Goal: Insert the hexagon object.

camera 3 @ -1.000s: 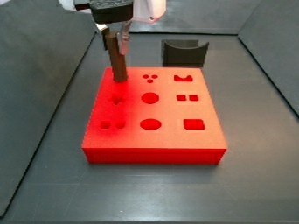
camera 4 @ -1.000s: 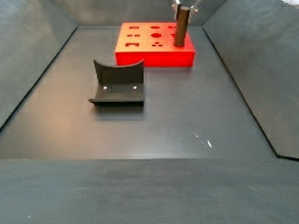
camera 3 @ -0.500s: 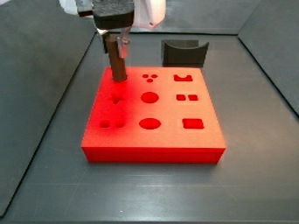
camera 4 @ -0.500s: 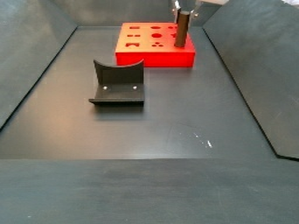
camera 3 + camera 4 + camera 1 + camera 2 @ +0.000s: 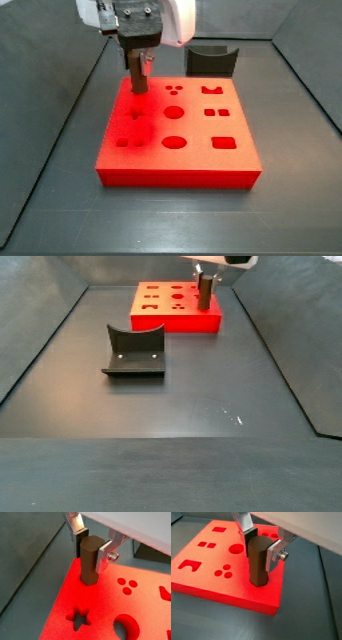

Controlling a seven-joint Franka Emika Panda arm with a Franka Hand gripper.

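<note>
The hexagon object, a slim brown peg, stands upright in both wrist views (image 5: pixel 89 562) (image 5: pixel 257 564). Its lower end sits in a hole at a far corner of the red block (image 5: pixel 100 607) (image 5: pixel 211 567). My gripper (image 5: pixel 92 548) (image 5: pixel 262 548) is shut on the peg's upper part, with a dark pad on one side and a silver finger (image 5: pixel 105 558) on the other. In both side views the gripper (image 5: pixel 138 52) (image 5: pixel 205 276) hangs low over the block (image 5: pixel 174 150) (image 5: pixel 167 318), and a long part of the peg (image 5: pixel 139 78) (image 5: pixel 205 296) shows.
The block's top has several other shaped holes: a star (image 5: pixel 80 619), a circle (image 5: pixel 125 627) and three dots (image 5: pixel 127 585). A dark grey curved holder (image 5: pixel 210 58) (image 5: pixel 135 352) stands on the dark floor apart from the block. Grey walls enclose the floor.
My gripper has come down with the peg. Less of the peg shows above the red block than one second ago.
</note>
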